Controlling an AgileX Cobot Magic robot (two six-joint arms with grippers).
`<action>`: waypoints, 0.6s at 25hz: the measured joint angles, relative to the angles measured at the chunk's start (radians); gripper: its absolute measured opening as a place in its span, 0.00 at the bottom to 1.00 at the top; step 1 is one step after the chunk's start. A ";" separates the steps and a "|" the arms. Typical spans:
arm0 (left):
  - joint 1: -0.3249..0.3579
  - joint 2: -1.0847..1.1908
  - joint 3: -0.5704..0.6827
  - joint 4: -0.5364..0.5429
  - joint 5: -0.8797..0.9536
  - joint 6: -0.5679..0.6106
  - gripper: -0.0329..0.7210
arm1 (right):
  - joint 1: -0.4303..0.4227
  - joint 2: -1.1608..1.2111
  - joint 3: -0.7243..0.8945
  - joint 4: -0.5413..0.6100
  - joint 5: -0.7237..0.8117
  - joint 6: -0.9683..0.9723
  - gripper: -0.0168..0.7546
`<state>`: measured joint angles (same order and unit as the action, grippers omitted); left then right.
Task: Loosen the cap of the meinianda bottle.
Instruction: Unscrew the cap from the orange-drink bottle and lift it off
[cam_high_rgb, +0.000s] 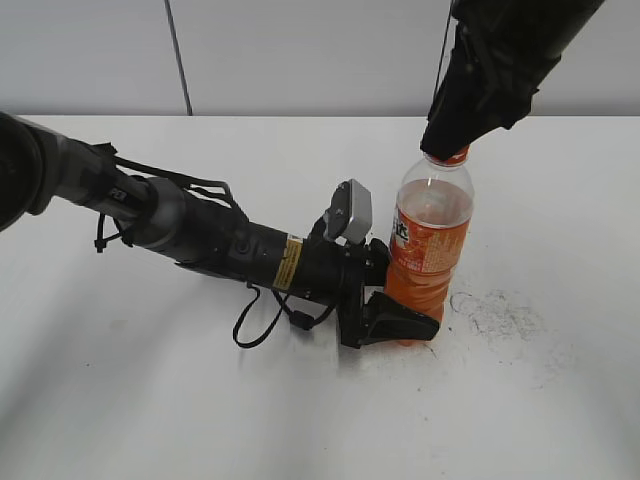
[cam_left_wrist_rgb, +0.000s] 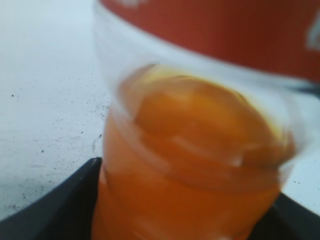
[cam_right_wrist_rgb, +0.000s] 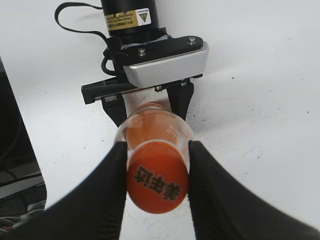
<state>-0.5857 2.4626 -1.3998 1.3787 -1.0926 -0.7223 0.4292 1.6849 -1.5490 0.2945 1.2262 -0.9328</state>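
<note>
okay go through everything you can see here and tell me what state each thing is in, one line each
meinianda bottle: upright on the table, partly full of orange drink, clamped at its lower body.
cap: on the bottle's neck, pinched between two black fingers; how tight it is cannot be told.
left gripper: shut on the bottle's lower body, arm lying low over the table.
right gripper: shut on the cap from above.
table: white, scuffed with dark specks beside the bottle.

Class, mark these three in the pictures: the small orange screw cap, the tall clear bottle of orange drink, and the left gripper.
Small orange screw cap (cam_right_wrist_rgb: 157, 184): right wrist view, on its printed top.
Tall clear bottle of orange drink (cam_high_rgb: 430, 215): exterior view, on its upper body.
Left gripper (cam_high_rgb: 405, 322): exterior view, at the bottle's base.
</note>
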 joint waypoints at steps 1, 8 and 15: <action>0.000 0.000 0.000 0.000 0.000 0.000 0.79 | 0.000 0.000 0.000 0.000 0.001 -0.007 0.37; 0.000 0.000 0.000 0.000 0.000 0.000 0.79 | 0.001 0.000 0.000 -0.023 -0.002 0.352 0.77; 0.000 0.000 0.000 0.001 0.000 0.000 0.79 | 0.001 0.000 0.000 -0.032 -0.005 0.910 0.66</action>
<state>-0.5857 2.4626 -1.3998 1.3796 -1.0926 -0.7223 0.4301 1.6849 -1.5490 0.2622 1.2217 -0.0227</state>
